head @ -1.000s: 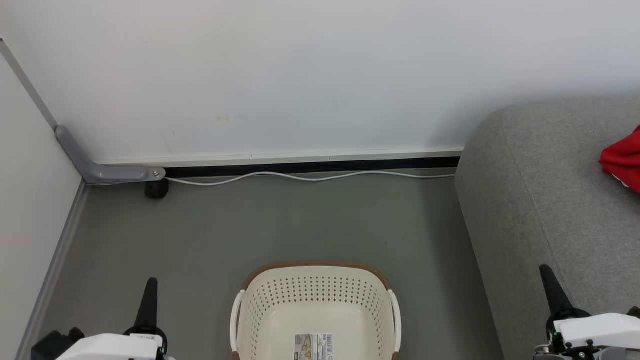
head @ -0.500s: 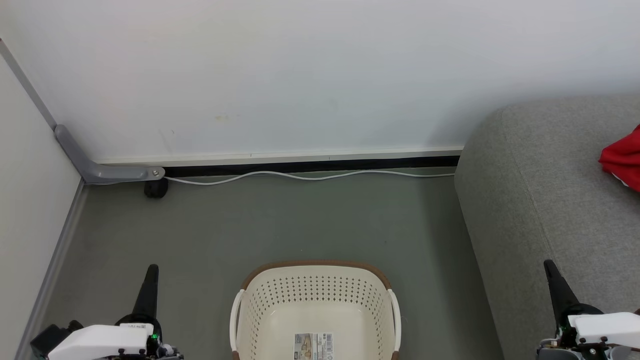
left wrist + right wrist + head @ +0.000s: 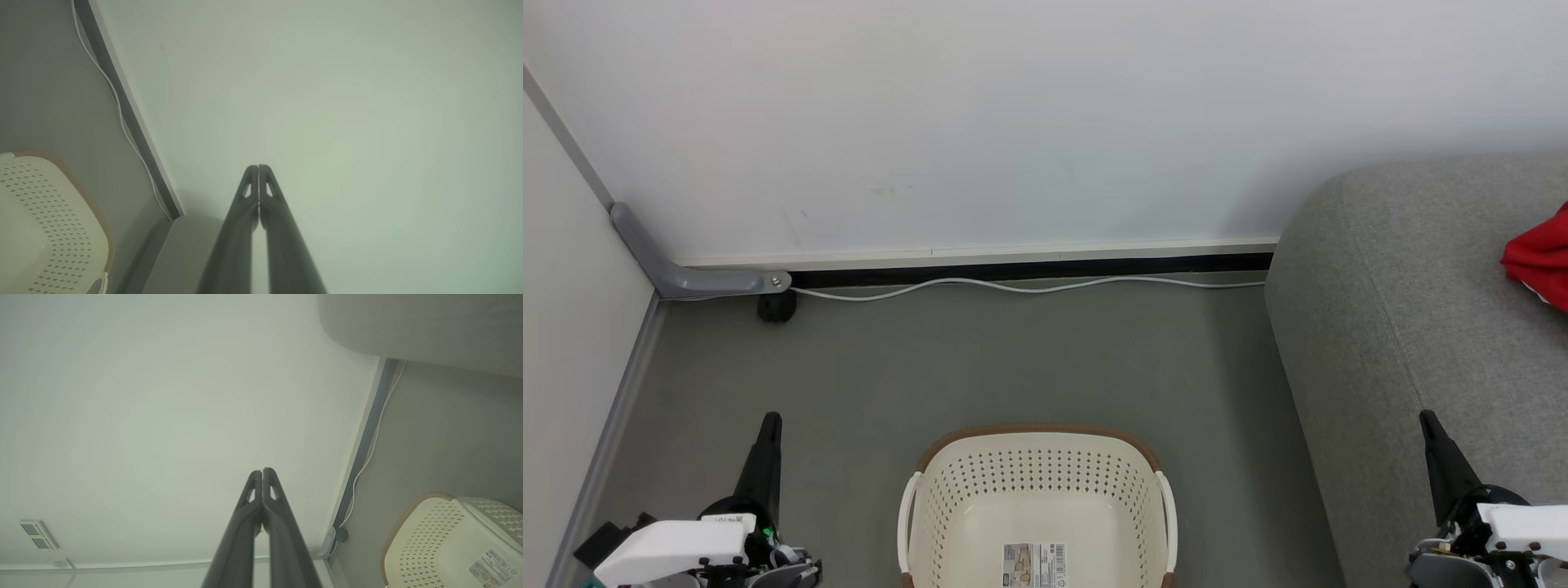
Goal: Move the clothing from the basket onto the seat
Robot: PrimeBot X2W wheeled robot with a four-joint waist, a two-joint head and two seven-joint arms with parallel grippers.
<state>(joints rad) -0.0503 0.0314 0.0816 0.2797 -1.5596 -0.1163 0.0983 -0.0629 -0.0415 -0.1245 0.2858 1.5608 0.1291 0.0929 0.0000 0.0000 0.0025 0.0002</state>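
The cream perforated laundry basket (image 3: 1037, 478) stands on the grey-green floor (image 3: 980, 367) at the bottom centre of the head view, with its near part cut off by the frame edge. Its visible interior is bare plastic with a label sticker (image 3: 1035, 565) on the bottom. The red garment (image 3: 1539, 260) lies on the grey sofa (image 3: 1413, 327) at the right edge of that view, well apart from the basket. A white cable (image 3: 1029, 287) runs along the foot of the wall (image 3: 1045, 122). The left gripper (image 3: 770, 419) is to the left of the basket, and the right gripper (image 3: 1427, 416) overlaps the sofa's near side in that view. Each wrist view shows its two fingers (image 3: 239, 212) pressed tip against tip, so both sets of jaws are fully closed on themselves. Compared with one second earlier, the left gripper's tip stands higher in the head view and the right gripper's tip stands slightly higher and further right, while basket, garment and cable occupy the same positions
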